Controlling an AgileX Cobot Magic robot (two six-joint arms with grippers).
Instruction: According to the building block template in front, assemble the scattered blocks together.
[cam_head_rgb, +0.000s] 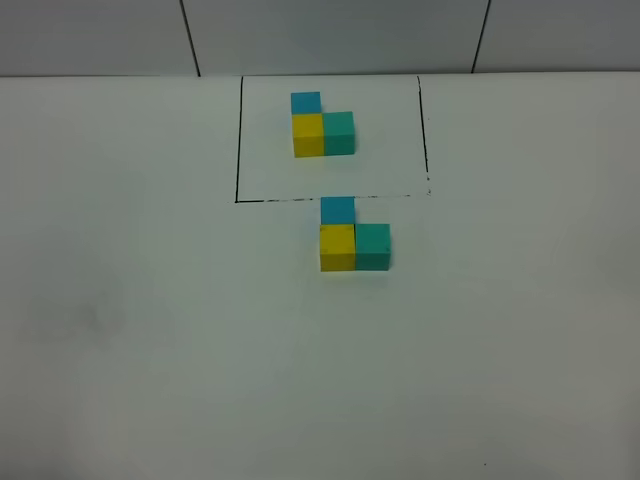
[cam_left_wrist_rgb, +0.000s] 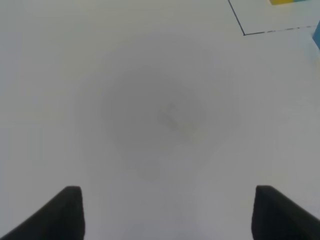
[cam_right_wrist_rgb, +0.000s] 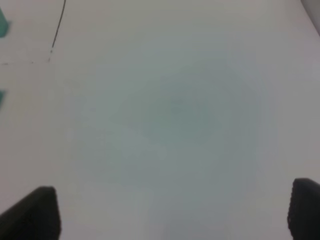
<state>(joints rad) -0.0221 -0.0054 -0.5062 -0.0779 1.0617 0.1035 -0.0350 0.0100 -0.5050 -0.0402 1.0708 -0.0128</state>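
A: Where are the blocks to be found, and how are they laid out?

B: The template (cam_head_rgb: 322, 127) is seen inside the black outlined rectangle (cam_head_rgb: 238, 140) at the far side of the white table (cam_head_rgb: 150, 350): a yellow block with a green block touching its right side and a blue block behind the yellow one. Just in front of that outline, the assembled set is seen in the same layout: yellow block (cam_head_rgb: 338, 247), green block (cam_head_rgb: 373, 246) touching it on the right, blue block (cam_head_rgb: 338, 210) behind the yellow. The copy is judged to match, so the task is taken as essentially done.

A: Which way does the set lie from each gripper?

B: Neither arm is caught by the high camera. In the left wrist view, the outline's corner and slivers of yellow and blue are seen ahead and toward the centre; in the right wrist view, green slivers appear at the edge nearest the centre. Both grippers are thus held well apart from the set, on either side; which is nearer cannot be told.

A: And the jaws?

B: The left gripper (cam_left_wrist_rgb: 167, 212) is about half open over bare table with nothing held. The right gripper (cam_right_wrist_rgb: 172, 212) is spread wide and empty. Both are pitched down toward the tabletop.
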